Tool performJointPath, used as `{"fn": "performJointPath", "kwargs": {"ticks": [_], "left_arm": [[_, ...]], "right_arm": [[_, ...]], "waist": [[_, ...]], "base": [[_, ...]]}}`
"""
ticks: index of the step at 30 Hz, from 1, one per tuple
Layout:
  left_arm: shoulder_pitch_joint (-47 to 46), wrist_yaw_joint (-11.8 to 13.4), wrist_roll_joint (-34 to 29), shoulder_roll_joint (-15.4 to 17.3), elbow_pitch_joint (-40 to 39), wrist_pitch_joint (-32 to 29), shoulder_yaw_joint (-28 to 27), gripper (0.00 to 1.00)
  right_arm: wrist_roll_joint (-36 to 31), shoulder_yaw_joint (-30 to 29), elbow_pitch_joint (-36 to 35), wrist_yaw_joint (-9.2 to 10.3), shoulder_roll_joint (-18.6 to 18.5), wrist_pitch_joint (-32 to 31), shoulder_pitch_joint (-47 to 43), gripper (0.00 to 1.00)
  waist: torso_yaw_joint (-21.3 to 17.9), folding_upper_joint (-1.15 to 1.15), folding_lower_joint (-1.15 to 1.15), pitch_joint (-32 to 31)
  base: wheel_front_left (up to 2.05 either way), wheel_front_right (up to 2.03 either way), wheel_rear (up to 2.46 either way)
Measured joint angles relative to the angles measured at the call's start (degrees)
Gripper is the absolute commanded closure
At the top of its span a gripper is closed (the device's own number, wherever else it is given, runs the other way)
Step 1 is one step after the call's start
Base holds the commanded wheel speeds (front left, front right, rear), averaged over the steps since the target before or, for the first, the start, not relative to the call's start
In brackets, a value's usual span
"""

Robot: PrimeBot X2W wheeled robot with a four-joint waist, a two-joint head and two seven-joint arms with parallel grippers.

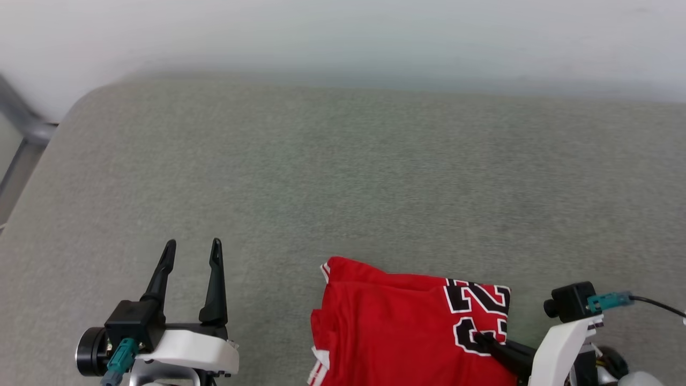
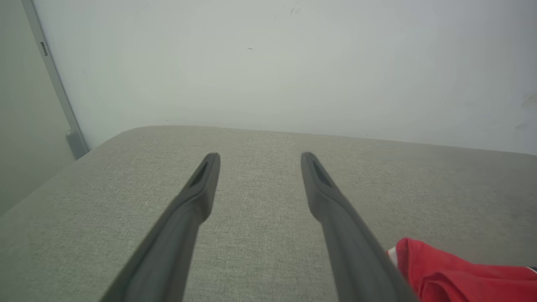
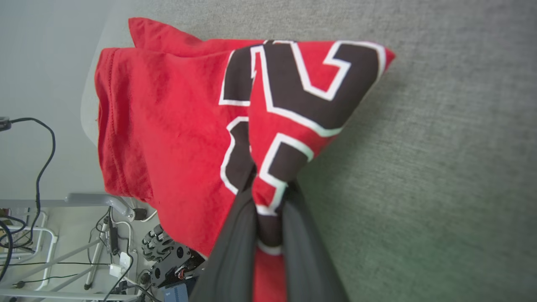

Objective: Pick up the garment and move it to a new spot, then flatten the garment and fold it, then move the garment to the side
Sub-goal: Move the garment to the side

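Right wrist view: R fingers (image 3: 235,243) tight on garment (image 3: 168,126) at blk lettering (image 3: 293,96)

Left claw (image 1: 193,244) spread wide — right claw (image 3: 270,192) pinched closed.

The table (image 1: 343,177) is covered in grey-green woven fabric, and its far left corner is rounded. A plain pale wall (image 1: 343,32) stands directly behind the far edge. Grey metal bars (image 1: 21,134) run at an angle past the left corner, and in the left wrist view a grey metal strip (image 2: 54,79) rises along the wall. Below the table edge, the right wrist view shows a looping black cable (image 3: 42,159), a grey tube (image 3: 100,199) and a white tubular frame (image 3: 46,247) with further thin cables around it.
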State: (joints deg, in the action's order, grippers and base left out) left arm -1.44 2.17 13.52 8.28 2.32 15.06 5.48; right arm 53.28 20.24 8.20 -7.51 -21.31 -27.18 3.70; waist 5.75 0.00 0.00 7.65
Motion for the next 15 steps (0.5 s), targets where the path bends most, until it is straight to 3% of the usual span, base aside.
{"fn": "performJointPath", "kwargs": {"ticks": [7, 15], "left_arm": [[1.24, -0.2, -1.27, -0.01, -0.81, 0.0, -0.46, 0.0], [0.61, -0.66, -2.69, -0.03, -1.78, 0.0, -0.23, 0.0]], "right_arm": [[-8.48, 1.96, -2.75, 0.0, -3.92, -0.13, 1.55, 1.0], [-14.05, 0.48, -4.41, 0.0, -7.47, -1.64, 4.97, 1.0]], "waist": [[-5.27, 0.0, 0.0, -2.16], [-14.54, 0.0, 0.0, -1.98]], "base": [[0.0, 0.0, 0.0], [0.0, 0.0, 0.0]]}}
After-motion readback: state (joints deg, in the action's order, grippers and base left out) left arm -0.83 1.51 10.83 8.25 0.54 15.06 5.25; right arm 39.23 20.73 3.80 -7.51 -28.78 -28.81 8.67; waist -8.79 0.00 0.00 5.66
